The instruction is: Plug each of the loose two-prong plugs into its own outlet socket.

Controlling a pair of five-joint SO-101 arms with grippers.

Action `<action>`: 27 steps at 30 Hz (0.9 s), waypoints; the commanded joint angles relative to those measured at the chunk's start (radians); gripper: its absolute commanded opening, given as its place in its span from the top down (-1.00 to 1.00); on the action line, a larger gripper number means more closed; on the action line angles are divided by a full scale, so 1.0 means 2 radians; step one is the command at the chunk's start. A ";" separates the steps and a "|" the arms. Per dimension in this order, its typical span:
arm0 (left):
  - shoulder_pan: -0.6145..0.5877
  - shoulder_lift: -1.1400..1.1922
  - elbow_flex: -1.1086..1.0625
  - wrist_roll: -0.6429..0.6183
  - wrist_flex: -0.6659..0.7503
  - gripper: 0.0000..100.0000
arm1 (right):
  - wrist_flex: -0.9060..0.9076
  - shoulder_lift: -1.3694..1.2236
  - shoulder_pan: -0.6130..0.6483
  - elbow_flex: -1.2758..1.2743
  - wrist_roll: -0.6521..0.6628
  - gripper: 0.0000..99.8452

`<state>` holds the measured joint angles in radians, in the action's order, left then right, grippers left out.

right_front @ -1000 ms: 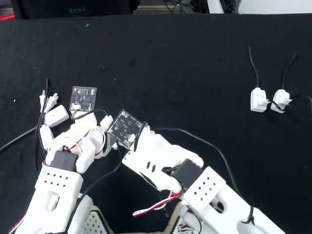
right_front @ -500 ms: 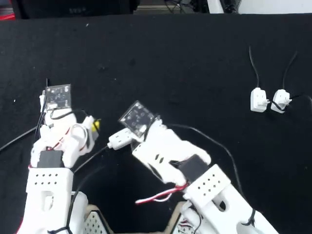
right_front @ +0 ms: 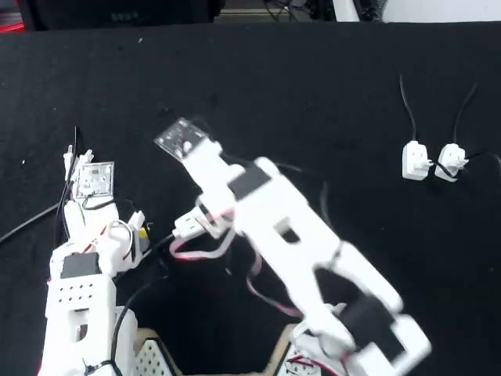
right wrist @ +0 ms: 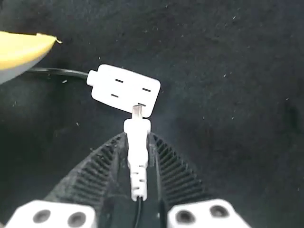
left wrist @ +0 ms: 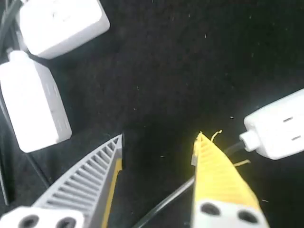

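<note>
Black cloth covers the table (right_front: 313,78), and across it the right arm (right_front: 290,235) stretches long and white, with the left arm (right_front: 78,290) upright beside it. Next in size are two white blocks (left wrist: 33,107), close together and off to the grey-fingered side of the left gripper (left wrist: 159,137), a little beyond its tips. That gripper's jaws stand wide apart with nothing between them but bare cloth. Its yellow finger (left wrist: 216,175) points past a white outlet socket (left wrist: 280,130), which lies just outside that finger and clear of it. The socket's dark cord (left wrist: 161,206) runs back under the finger. The same outlet socket (right wrist: 126,90) sits directly ahead of the right gripper (right wrist: 137,137) with its slotted face turned up, and it shows beside the right arm from above (right_front: 190,225). The right gripper's ribbed fingers (right wrist: 102,164) are closed tight on the body of a white two-prong plug (right wrist: 137,149), held lengthwise with its prongs forward. The prongs are above the socket's near edge by a slot, and a short piece of bare metal shows between plug and socket. They have not entered the slot. Two more outlet blocks, small and white with thin black leads, lie side by side well apart from both grippers, off on the right arm's outer side.
</note>
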<state>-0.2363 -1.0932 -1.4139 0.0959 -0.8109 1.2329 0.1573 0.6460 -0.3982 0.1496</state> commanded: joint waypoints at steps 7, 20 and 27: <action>-0.003 -0.005 -0.007 0.008 0.013 0.52 | 0.142 -0.177 -0.010 0.253 -0.025 0.98; -0.003 -0.005 -0.008 0.008 0.013 0.52 | 0.265 -0.336 -0.021 0.452 -0.104 0.98; -0.002 -0.005 -0.007 0.008 0.013 0.52 | 0.265 -0.355 -0.028 0.453 -0.106 0.98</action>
<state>-0.2378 -1.0932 -1.4385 0.1020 -0.7986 1.7315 -0.5516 0.6153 0.4503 -0.0514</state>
